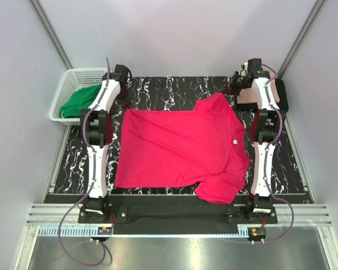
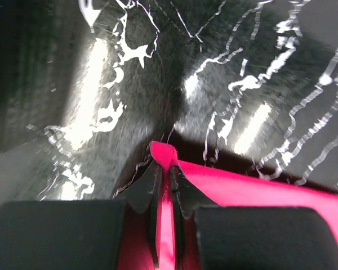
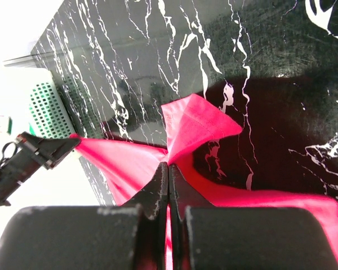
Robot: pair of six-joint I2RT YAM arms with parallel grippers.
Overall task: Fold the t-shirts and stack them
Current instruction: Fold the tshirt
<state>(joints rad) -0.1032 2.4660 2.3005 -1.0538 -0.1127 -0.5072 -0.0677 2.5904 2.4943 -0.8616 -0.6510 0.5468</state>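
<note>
**A:** Where is your bright crimson-pink soft cloth t-shirt (image 1: 180,149)?

**B:** You have it spread flat on the black white-veined marble-pattern table (image 1: 174,90), with its collar toward the right arm.

**A:** And your grippers?

**B:** Your left gripper (image 2: 163,164) is clamped on the shirt's far left hem corner, with cloth between the jaws. Your right gripper (image 3: 168,165) is pinched tight on the far sleeve, which rises in a peak. Your pale salmon-pink t-shirt (image 1: 247,97) lies at the table's far right corner. A green cloth (image 1: 79,102) sits in the white plastic basket (image 1: 73,75).

L arm (image 1: 96,166) & R arm (image 1: 263,163): white shells, black joints & bases, purple cables (image 1: 59,233) looping alongside. Fingers (image 2: 153,197) black, thin, flat-bladed.
</note>
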